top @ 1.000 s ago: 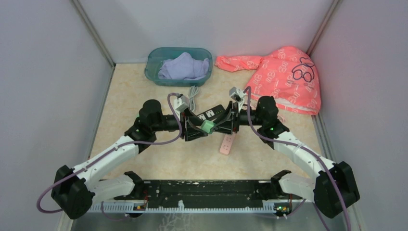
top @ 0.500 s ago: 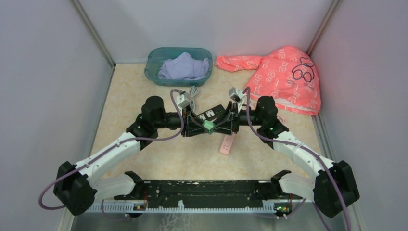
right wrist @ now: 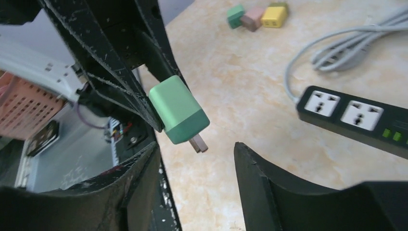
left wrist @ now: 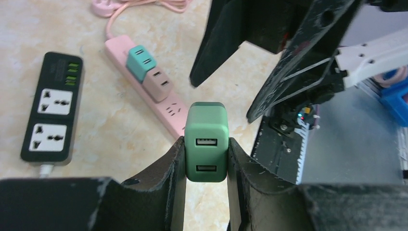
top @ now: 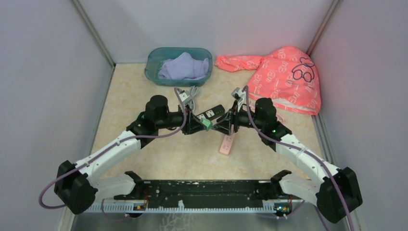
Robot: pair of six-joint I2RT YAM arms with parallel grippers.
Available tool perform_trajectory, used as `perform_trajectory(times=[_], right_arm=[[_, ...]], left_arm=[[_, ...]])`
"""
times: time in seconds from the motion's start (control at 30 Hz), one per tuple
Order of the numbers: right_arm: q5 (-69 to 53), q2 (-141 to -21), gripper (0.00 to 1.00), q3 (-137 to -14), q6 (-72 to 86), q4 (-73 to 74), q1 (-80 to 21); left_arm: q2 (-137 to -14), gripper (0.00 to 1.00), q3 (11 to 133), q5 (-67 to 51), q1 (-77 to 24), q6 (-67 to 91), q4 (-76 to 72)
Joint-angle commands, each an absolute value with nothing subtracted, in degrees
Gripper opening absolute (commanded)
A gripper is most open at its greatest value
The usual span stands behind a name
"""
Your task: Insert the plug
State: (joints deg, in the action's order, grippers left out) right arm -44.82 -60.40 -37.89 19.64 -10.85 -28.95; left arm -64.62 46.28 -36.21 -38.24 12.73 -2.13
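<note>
The left gripper (left wrist: 205, 147) clamps the green USB charger (left wrist: 206, 126) mid-air, prongs (right wrist: 198, 143) outward, having just taken it from the right gripper. The right gripper (right wrist: 195, 156) gapes wide just before it; the black power strip (right wrist: 356, 113) lies beyond.

Right wrist cam: left hand (right wrist: 163, 98) clamps green plug (right wrist: 182, 114) above the worktop (right wrist: 240, 62), prongs bare and angled down-right. Right hand (right wrist: 196, 153) has its fingers spread with nothing between them; the plug sits just above the gap. Black power strip (right wrist: 356, 115) lies to the right, grey cable (right wrist: 337, 52) behind it. Three small adapters (right wrist: 255, 15) sit in a row far back.
</note>
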Motion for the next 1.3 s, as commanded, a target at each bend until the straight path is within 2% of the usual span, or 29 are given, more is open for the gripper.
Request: perform_trajectory(times=[0.0,0.2,0.4,0.77,1.27], right_arm=[[-31.72,-55.93,0.61,-38.75,20.16,-3.74,-27.05],[-20.89,-53.29,0.61,-35.49,25.24,0.88,-23.19],[-21.38,-54.88,0.54,-30.02,32.05,0.23,-17.96],[-21.73,-60.97,0.35,-17.51,44.75,-15.94,-15.47],[-20.87,-67.18,0.26,-12.21,50.50,-26.61,-15.47]], left_arm=[[-66.51,0.00,48.68,-25.79,-40.01,13.18,1.66],[-71.39,0.00,51.10,-13.82,-45.62,14.37,3.68],[-77.33,0.00,53.61,-8.28,-49.06,16.25,2.92],[-86.23,0.00,56.31,-4.55,-51.92,22.21,0.63],[-90.38,0.00,57.29,-2.38,-53.97,24.69,-1.27]])
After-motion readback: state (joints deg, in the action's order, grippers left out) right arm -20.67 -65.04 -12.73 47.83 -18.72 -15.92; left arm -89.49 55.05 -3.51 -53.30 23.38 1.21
